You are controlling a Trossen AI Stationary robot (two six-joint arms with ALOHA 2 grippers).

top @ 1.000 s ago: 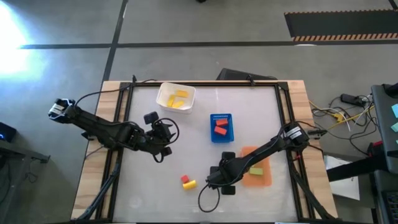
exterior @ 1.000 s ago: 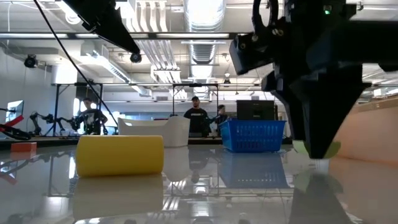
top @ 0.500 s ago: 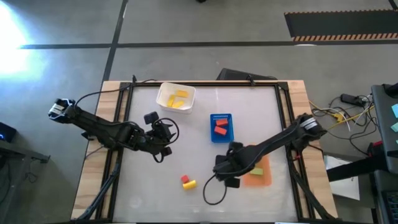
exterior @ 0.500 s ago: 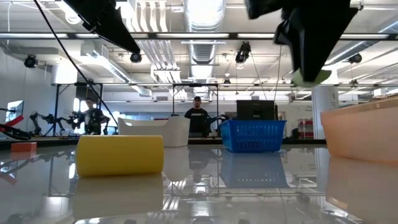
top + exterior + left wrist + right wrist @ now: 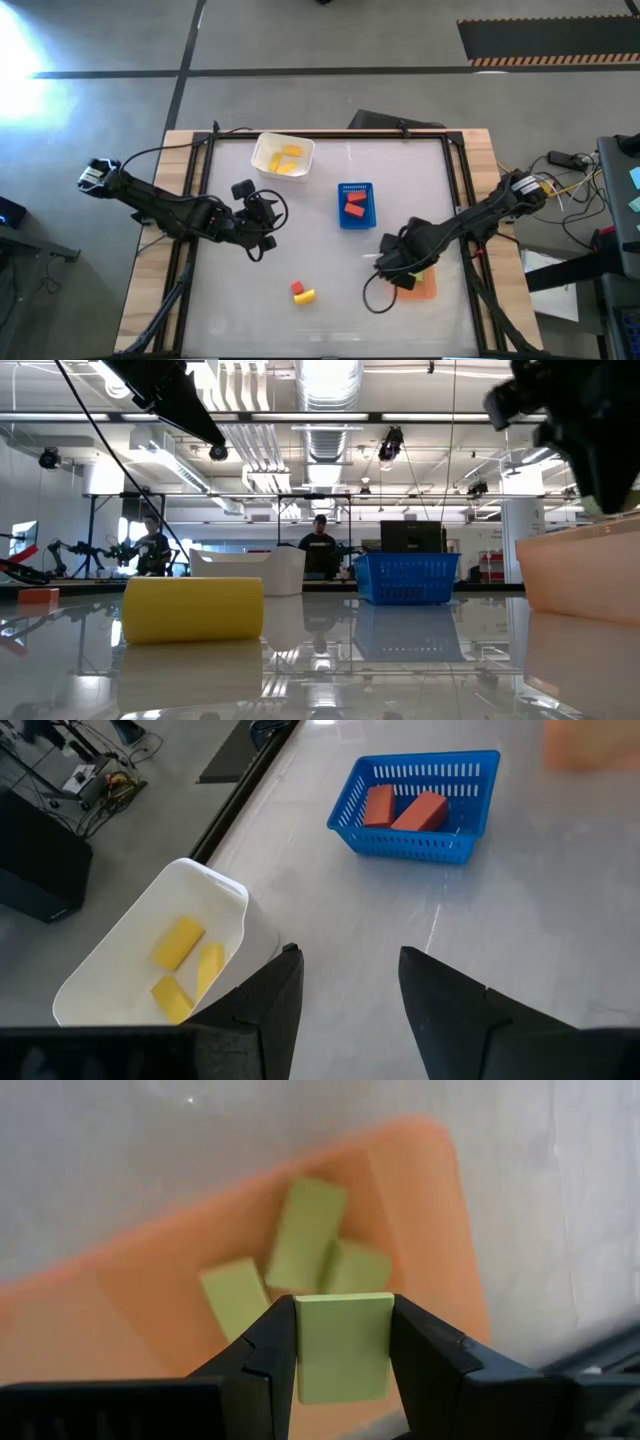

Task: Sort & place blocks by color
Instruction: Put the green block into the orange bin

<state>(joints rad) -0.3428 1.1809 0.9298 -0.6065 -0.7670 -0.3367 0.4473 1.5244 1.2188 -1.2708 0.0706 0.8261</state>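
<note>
My right gripper (image 5: 394, 266) hangs over the orange tray (image 5: 424, 288), shut on a light green block (image 5: 343, 1346). Three more green blocks (image 5: 305, 1232) lie flat in that tray. A red block (image 5: 297, 288) and a yellow block (image 5: 306, 296) lie loose on the table near its near edge; the low view shows the yellow block (image 5: 192, 608) close up. My left gripper (image 5: 262, 238) waits open above the table's left half, between the white tub (image 5: 283, 157) and the loose blocks. My right gripper pinches the green block between its two fingers (image 5: 268, 1352), one on each long side of the block (image 5: 312, 1342). The fingers point down from above. The block is lifted clear and hangs over the orange tray (image 5: 150, 1300).
The white tub (image 5: 150, 960) holds three yellow blocks. A blue basket (image 5: 356, 205) at the table's middle holds two red blocks (image 5: 404, 810). Bare tabletop lies between the basket, the tray and the loose blocks. People stand in the room beyond the far edge.
My right gripper has risen from the tabletop with the green block and moved toward the table's right edge, from left of the orange tray to above it. The block went from low over the table to lifted clear over the tray.
</note>
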